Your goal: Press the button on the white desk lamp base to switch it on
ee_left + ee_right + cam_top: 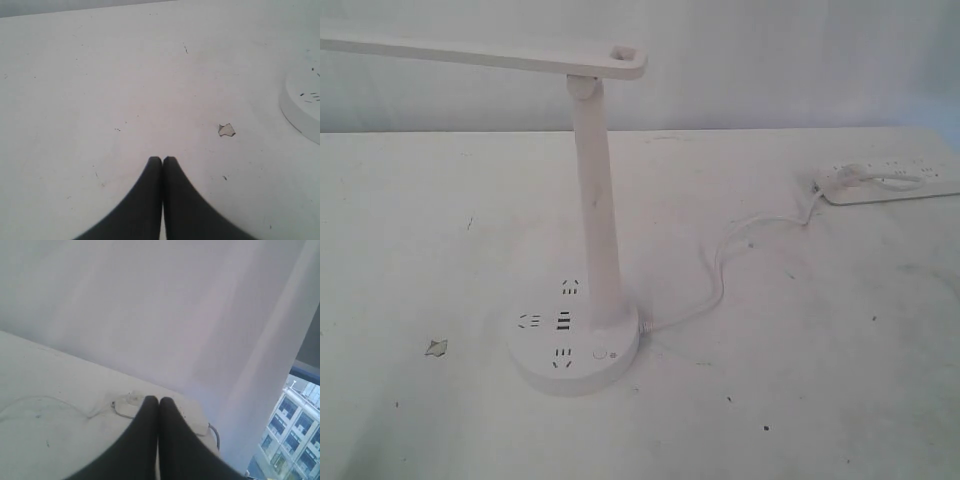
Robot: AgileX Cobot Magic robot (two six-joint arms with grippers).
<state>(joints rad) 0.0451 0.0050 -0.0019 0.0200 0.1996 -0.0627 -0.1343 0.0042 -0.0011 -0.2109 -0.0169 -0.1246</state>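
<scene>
the round flat white plastic desk lamp base (575, 352) stands mid-way across the white bench (800, 400), its small round button (600, 353) just beside the tall stem (598, 230). rigid and probably stable, it should take a light downward press rather than a grasp. the left tool (162, 161) hovers near the base, pinched shut and empty; the right tool (159, 401), likewise closed on nothing, faces the long white power strip (895, 183).

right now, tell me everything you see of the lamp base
The white desk lamp base is a round, flat, plastic-looking disc lying on the table. Its top has three groups of dark socket slots, central ports and a small round button. A tall stem rises from it; a white cord leaves its side.
</scene>
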